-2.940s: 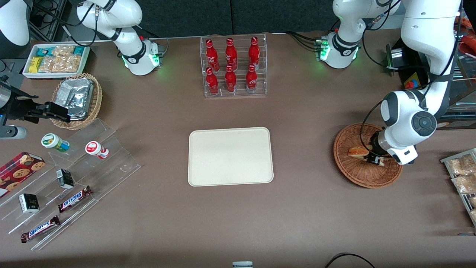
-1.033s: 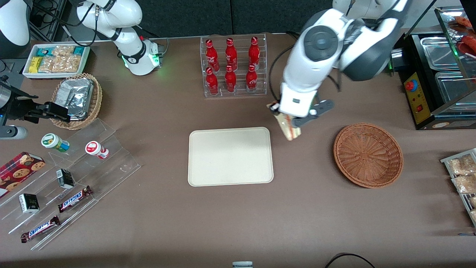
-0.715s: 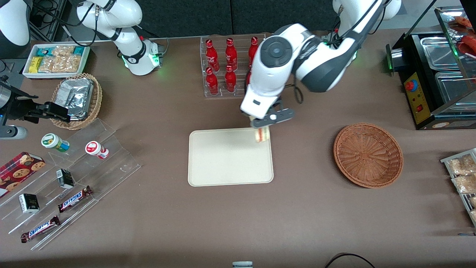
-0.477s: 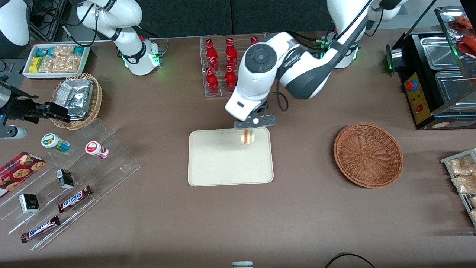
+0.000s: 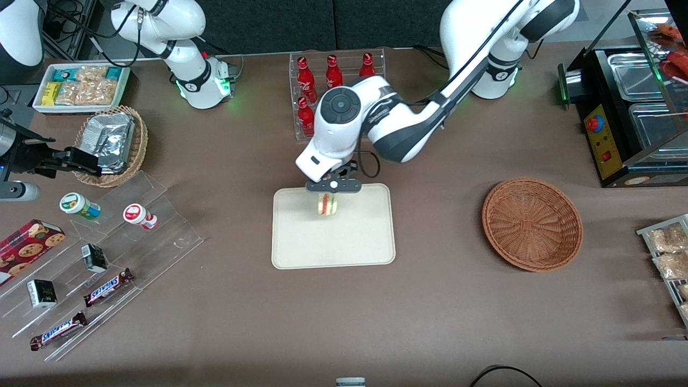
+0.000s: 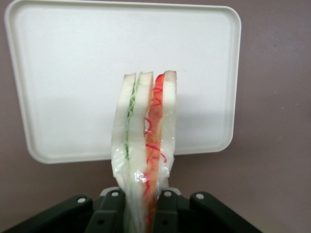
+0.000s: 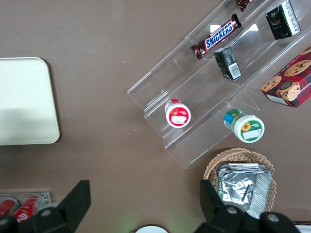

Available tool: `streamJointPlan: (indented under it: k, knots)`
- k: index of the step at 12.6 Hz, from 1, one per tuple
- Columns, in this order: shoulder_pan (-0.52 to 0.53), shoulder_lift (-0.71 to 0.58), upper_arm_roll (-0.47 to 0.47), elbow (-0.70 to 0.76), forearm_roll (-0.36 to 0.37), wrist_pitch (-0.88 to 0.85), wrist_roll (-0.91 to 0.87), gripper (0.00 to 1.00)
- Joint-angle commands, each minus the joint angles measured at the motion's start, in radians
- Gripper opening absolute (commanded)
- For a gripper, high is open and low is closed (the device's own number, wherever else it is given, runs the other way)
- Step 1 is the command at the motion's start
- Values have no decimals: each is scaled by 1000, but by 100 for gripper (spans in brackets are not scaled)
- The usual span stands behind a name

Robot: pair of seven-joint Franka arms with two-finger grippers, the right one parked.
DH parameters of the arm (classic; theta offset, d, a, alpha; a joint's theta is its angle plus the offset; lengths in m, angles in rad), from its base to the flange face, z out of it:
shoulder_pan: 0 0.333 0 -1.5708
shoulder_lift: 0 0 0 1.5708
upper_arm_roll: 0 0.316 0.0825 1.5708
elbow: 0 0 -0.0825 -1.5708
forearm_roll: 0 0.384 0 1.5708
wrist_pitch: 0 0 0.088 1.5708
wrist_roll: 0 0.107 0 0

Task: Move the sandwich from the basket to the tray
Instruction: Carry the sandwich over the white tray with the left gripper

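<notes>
Over the middle of the table, the tray (image 5: 333, 236) is seen lying flat, with the basket (image 5: 532, 224) standing well apart from it toward the working arm's end and holding nothing visible. Above the tray's edge farther from the front camera, the gripper (image 5: 328, 189) is held, its fingers (image 6: 167, 206) clamped on the sandwich (image 6: 145, 145). The sandwich is carried clear of the tray, hanging wedge-down with its layered edge shown in the wrist view: white bread, a green streak, red-orange filling. A clear film appears to be wrapped round it. It is judged to be light and soft, easily crushed if squeezed hard, and the wrap is likely somewhat slippery. The flat bread faces, as now pinched, are judged the best place for a hold, with gentle pressure only.
</notes>
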Motion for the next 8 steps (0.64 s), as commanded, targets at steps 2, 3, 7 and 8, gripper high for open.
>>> streamJointPlan:
  k: [2,3,7,8]
  knots:
    - [-15,86,31,48,70,103,0,8]
    - [-16,106,57,55,84,120,1,8]
    - [-16,187,67,63,133,123,-23,8]
    - [-19,207,85,63,133,123,-66,10]
